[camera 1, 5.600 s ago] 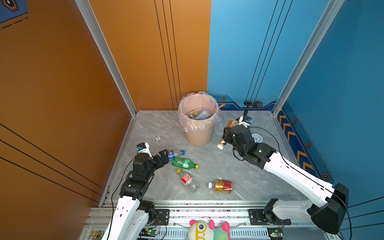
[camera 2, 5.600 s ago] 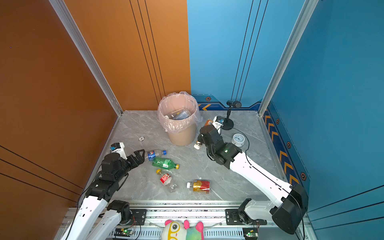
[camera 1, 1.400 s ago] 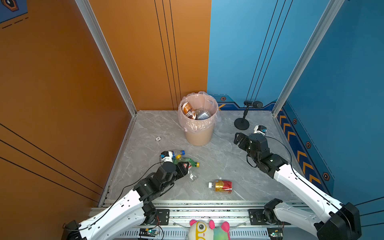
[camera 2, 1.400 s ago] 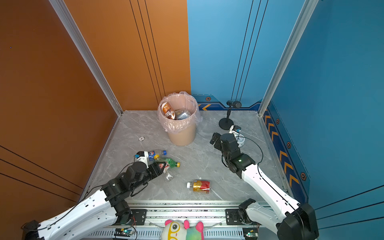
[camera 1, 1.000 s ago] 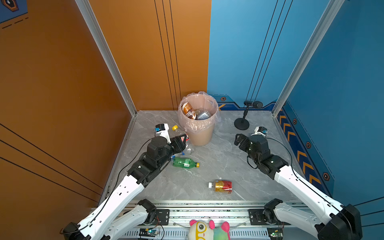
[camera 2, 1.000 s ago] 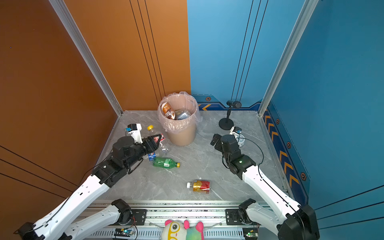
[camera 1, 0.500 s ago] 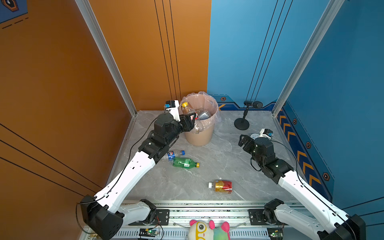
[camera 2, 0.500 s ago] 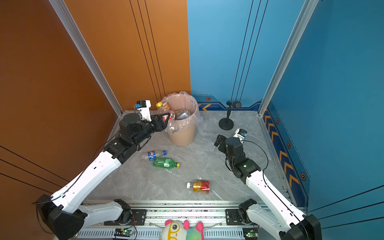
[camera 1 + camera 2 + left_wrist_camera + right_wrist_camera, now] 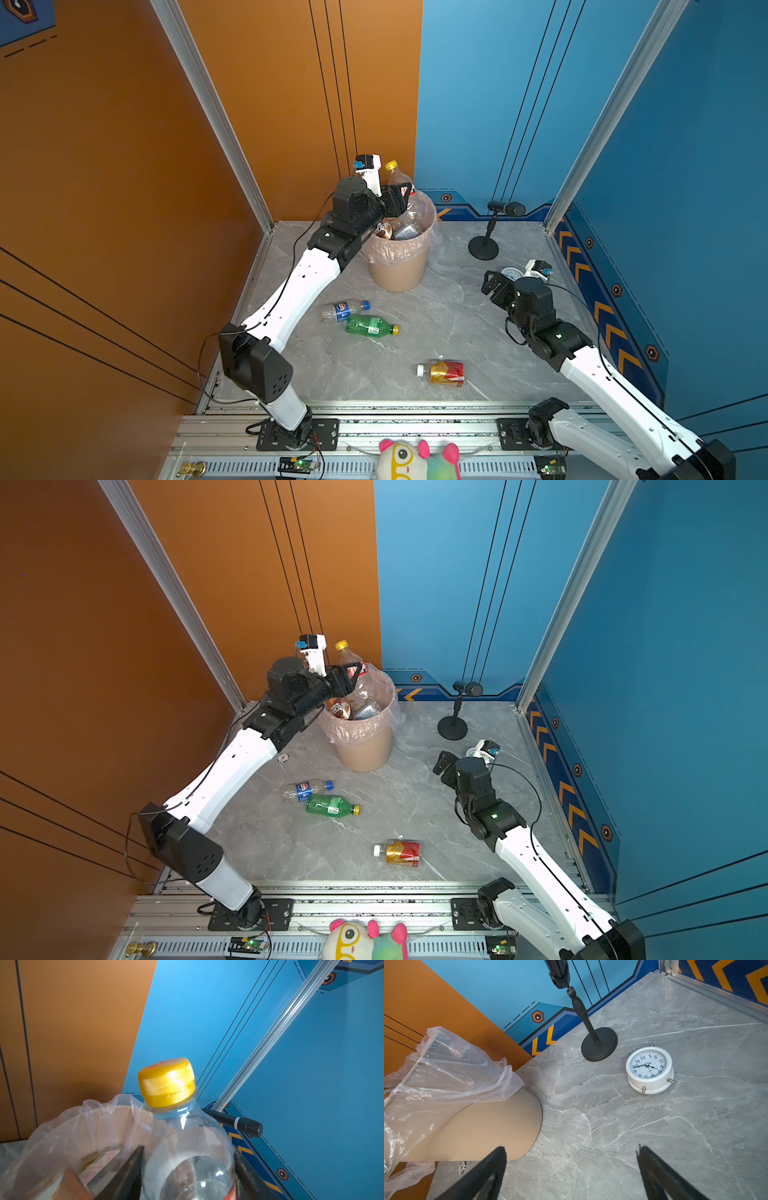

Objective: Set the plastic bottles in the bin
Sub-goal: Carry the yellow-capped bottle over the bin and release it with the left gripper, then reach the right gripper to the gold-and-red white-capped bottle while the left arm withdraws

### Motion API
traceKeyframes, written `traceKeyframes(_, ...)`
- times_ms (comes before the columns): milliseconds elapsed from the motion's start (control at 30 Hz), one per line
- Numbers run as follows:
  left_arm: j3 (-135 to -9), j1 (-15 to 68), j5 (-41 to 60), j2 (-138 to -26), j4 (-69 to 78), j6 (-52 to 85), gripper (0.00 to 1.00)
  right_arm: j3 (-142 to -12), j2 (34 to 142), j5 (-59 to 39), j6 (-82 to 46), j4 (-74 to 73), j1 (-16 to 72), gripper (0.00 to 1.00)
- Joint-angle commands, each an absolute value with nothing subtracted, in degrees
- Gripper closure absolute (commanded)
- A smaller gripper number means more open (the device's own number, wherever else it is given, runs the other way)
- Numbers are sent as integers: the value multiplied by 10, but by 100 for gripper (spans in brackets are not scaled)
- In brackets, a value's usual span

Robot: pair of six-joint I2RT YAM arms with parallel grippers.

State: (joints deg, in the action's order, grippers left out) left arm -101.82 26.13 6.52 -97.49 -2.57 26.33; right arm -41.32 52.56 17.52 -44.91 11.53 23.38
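My left gripper (image 9: 401, 198) is shut on a clear bottle with a yellow cap and red label (image 9: 398, 176), held upright over the back rim of the bin (image 9: 399, 270). In the left wrist view the fingers (image 9: 133, 1167) press both sides of that bottle (image 9: 187, 1142) above the bag-lined bin (image 9: 83, 1118). A brown bottle (image 9: 384, 230) and a clear one lie inside. On the floor lie a blue-labelled clear bottle (image 9: 345, 309), a green bottle (image 9: 370, 325) and a red-gold bottle (image 9: 442, 372). My right gripper (image 9: 492, 284) hangs open over bare floor right of the bin.
A black microphone stand (image 9: 484, 249) and a white clock (image 9: 650, 1070) sit at the back right, close to my right gripper. A small round token (image 9: 283, 757) lies left of the bin. A plush toy (image 9: 417, 459) rests on the front rail. Walls close in three sides.
My left arm has carried the yellow-capped bottle from low beside the bin up and back over the bin's rim. The right arm has drawn back slightly toward the right, now open.
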Motion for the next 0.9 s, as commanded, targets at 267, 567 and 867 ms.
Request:
traceKeyframes(267,-1117,244,117,-1069,-92,261,0,-398,494,158,-452,149,212,0)
traceKeyframes(567,-1132,231,123,-1007,-114,240,2,-402,490,151,-449,157,206,0)
traceKeyframes(867,-786,233,1,-731,-34,208,2,-402,505,121,-437,170,206,0)
